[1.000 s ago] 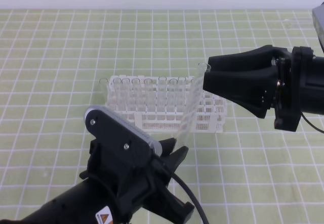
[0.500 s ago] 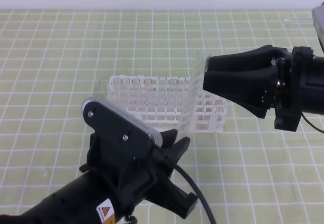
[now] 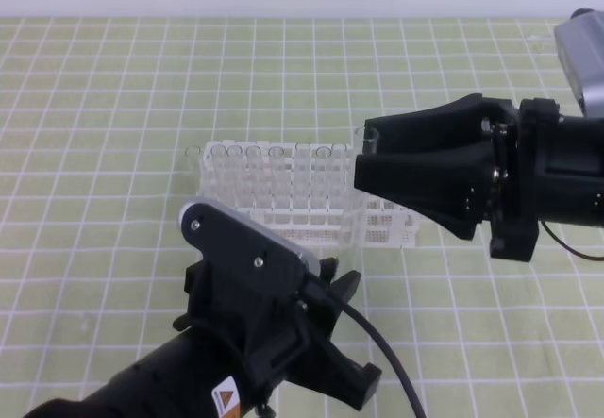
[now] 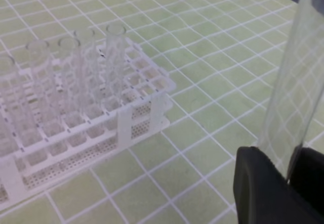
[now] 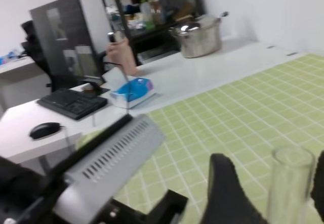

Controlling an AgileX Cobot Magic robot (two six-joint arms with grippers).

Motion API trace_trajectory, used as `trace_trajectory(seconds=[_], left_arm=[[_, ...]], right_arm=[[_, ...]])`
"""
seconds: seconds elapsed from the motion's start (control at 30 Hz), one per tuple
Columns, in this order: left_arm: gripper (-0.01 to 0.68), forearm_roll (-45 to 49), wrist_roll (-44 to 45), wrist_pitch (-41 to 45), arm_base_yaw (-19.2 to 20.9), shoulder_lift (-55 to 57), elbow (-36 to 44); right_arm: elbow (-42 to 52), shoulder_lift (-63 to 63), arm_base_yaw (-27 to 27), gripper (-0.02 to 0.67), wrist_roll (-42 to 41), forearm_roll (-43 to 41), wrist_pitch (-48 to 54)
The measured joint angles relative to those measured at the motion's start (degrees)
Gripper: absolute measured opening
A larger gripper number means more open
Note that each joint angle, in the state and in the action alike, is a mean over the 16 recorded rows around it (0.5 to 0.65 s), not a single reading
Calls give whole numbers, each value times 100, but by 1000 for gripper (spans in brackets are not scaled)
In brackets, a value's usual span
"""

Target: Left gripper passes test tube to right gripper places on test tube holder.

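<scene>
My left gripper [image 3: 332, 281] is low in the exterior high view, shut on the bottom end of the test tube [image 3: 354, 201]. The clear tube rises nearly upright in front of the white test tube holder [image 3: 396, 227]. My right gripper [image 3: 362, 152] reaches in from the right, open, one finger on each side of the tube's rimmed mouth. In the left wrist view the test tube [image 4: 291, 82] stands between the black fingers [image 4: 258, 188], with the holder [image 4: 126, 123] to the left. From the right wrist, the tube's mouth [image 5: 291, 183] shows with a gap to the finger [image 5: 228, 198].
Several other clear tubes [image 3: 274, 177] stand in the holder's left and back rows; its right-hand holes look vacant. A green checked mat [image 3: 113, 107] covers the table. The left arm's black cable [image 3: 377, 352] loops at the bottom edge.
The right gripper has moved left and its open jaws are now around the tube's top. The left gripper shifted slightly right, and the tube now stands more upright.
</scene>
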Motion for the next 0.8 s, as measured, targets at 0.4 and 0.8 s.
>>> trace_trajectory(seconds=[0.4,0.8], left_arm=[[62,18,-43,77,0,62,-64],[58,54,-41,96,-1,85,-222]], right_arm=[[0,33,42,342,0,0,-324],[-109,278,42,342,0,1,-203]])
